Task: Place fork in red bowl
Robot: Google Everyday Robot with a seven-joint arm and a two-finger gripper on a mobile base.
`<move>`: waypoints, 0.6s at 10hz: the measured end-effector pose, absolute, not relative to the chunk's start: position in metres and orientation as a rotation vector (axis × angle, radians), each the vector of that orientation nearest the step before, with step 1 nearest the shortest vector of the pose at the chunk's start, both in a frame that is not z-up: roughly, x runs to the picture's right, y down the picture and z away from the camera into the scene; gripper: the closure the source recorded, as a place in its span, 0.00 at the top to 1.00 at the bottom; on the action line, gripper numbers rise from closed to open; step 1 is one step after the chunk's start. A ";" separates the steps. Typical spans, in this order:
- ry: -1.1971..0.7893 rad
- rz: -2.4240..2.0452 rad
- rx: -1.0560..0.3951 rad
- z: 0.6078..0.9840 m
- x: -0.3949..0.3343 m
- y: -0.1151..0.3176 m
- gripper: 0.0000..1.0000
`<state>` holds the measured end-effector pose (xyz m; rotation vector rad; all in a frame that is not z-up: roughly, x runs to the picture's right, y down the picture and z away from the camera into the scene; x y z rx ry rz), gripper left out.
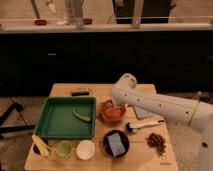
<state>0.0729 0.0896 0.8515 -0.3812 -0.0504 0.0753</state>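
Note:
The red bowl [113, 113] sits in the middle of the wooden table [100, 90], just right of the green tray. My gripper [110, 104] hangs at the end of the white arm [160, 106], directly over the bowl's far rim and close to its inside. The arm reaches in from the right and covers the bowl's upper right edge. I cannot make out the fork; it may be hidden under the gripper or inside the bowl.
A green tray [52, 120] holds a green vegetable [81, 115]. Along the front stand a banana [41, 145], a green cup [64, 149], a small white bowl [85, 149] and a dark bowl with a sponge [115, 144]. A white-handled brush [145, 125], dark grapes [157, 141] and a black object [80, 92] also lie there.

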 end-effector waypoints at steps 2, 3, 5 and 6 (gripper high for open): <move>-0.050 0.076 -0.381 0.851 0.073 0.090 0.80; -0.050 0.076 -0.381 0.851 0.073 0.090 0.80; -0.050 0.076 -0.381 0.852 0.073 0.090 0.80; -0.050 0.076 -0.381 0.852 0.073 0.090 0.80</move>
